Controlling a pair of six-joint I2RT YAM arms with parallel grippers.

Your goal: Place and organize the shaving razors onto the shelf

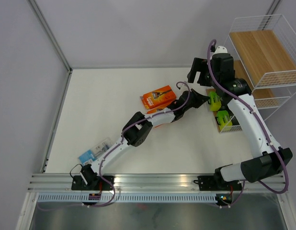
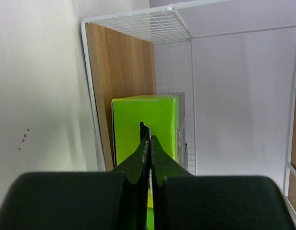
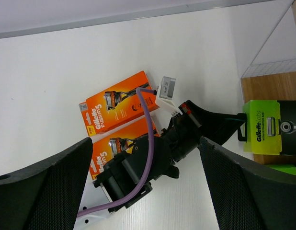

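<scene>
Closed left hand (image 2: pixel 147 139) noses a black, lime-green-ended razor pack (image 2: pixel 133 115) on the white wire shelf (image 2: pixel 124 67), lower wood tier; right hand (image 1: pixel 199 72) gapes empty above that shelf. Pack looks light, stiff, slick: pinch its flat faces.

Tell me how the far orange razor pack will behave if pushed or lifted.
The far orange razor pack looks like a crisp-edged carton, so it is probably stiff and light. Lying flat on the table, it should slide, not roll. A push toward the near orange pack would likely shove that too.
</scene>
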